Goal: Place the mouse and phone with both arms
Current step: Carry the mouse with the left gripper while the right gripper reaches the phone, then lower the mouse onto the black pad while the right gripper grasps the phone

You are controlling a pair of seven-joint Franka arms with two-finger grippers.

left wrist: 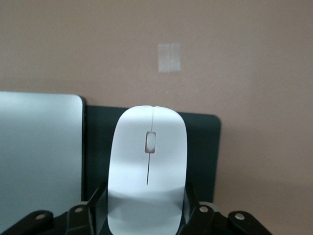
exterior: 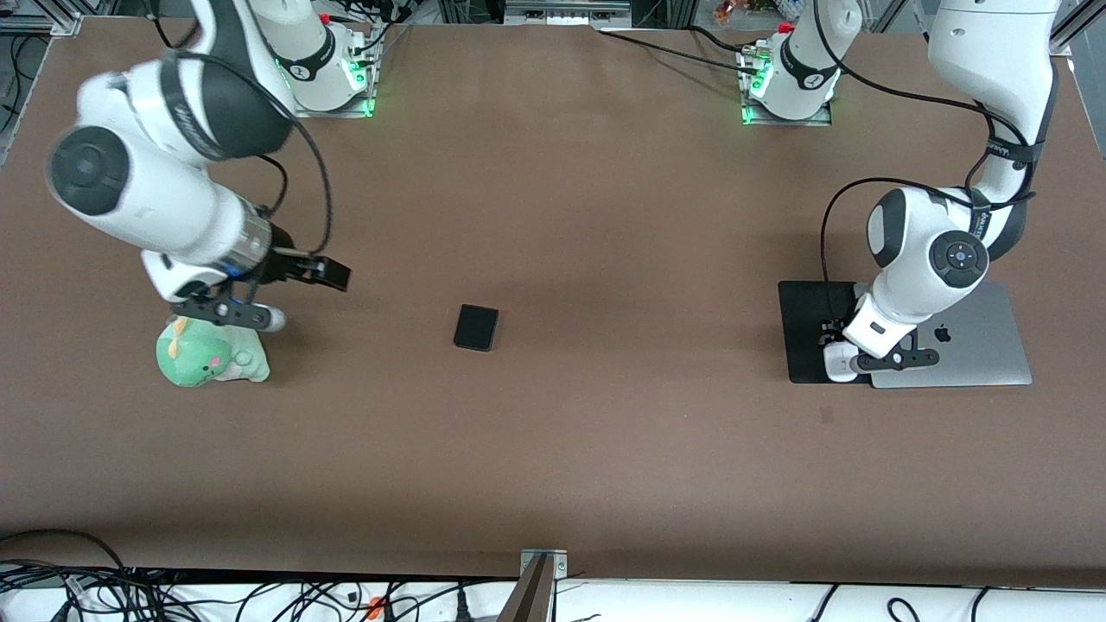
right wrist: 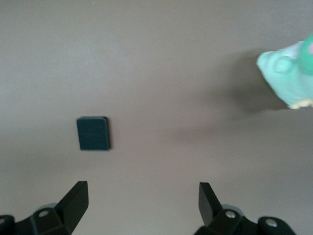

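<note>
1. Toy (exterior: 210, 354), green plush, sits nearest the front camera, toward the right arm's end of the table (exterior: 553, 449); its pale-green edge shows in the right wrist view (right wrist: 288, 78).
2. Mouse (exterior: 836, 361) held above the pad (exterior: 804, 324), at the pad's edge nearest the camera; left gripper (exterior: 840, 354) clenched on its sides, a little above pad level; the left wrist view shows the mouse (left wrist: 146, 171) between black fingers (left wrist: 191, 199).
3. Laptop (exterior: 985, 345), silver, lid closed, just beside the pad at the left arm's end; overlaps the pad edge.
4. Phone (exterior: 476, 327) flat on the bare table mid-width, well apart from both grippers.
5. Right gripper (exterior: 298, 268) up over the table beside and above the toy; jaws released wide, holding nothing; phone (right wrist: 93, 133) visible ahead of its fingers (right wrist: 76, 198).
</note>
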